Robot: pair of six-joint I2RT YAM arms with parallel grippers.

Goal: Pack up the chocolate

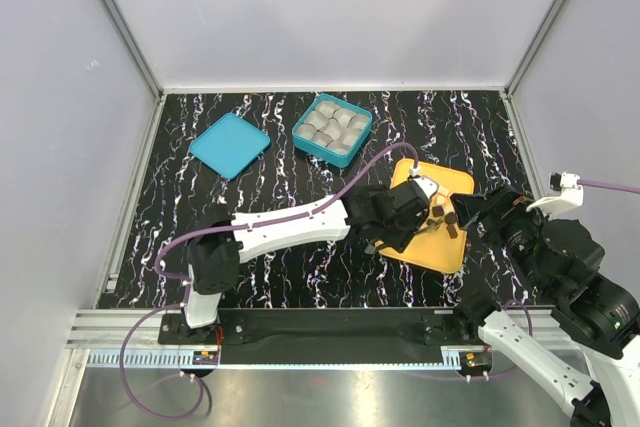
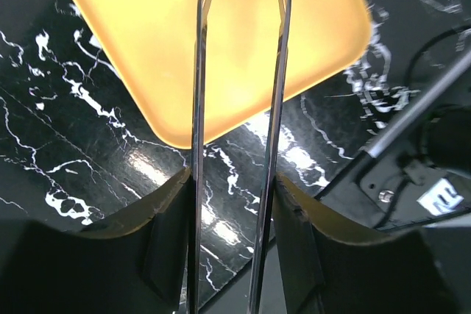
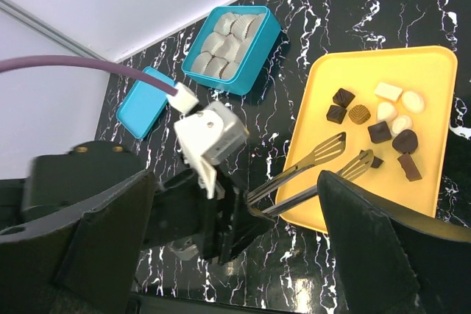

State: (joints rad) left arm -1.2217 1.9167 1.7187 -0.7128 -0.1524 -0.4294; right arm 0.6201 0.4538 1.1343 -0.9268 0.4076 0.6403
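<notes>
on the black white-veined counter (image 1: 300,277) sat the flat yellow plastic tray (image 3: 441,60), carrying the small dark and cream chocolate pieces (image 3: 380,131). the left gripper (image 3: 349,151) stood apart, unclamped, metal tongs between its fingers; the right gripper (image 3: 235,189) gaped empty. the pieces looked light and brittle, best pinched gently across the sides.

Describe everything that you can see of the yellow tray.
The yellow tray is shallow and rectangular, with rounded corners and a low rim; it looks like plastic. It lies flat on the black marbled table, right of the teal box. It carries small dark and pale chocolates. The left end effector reaches over it; contact cannot be told.
</notes>
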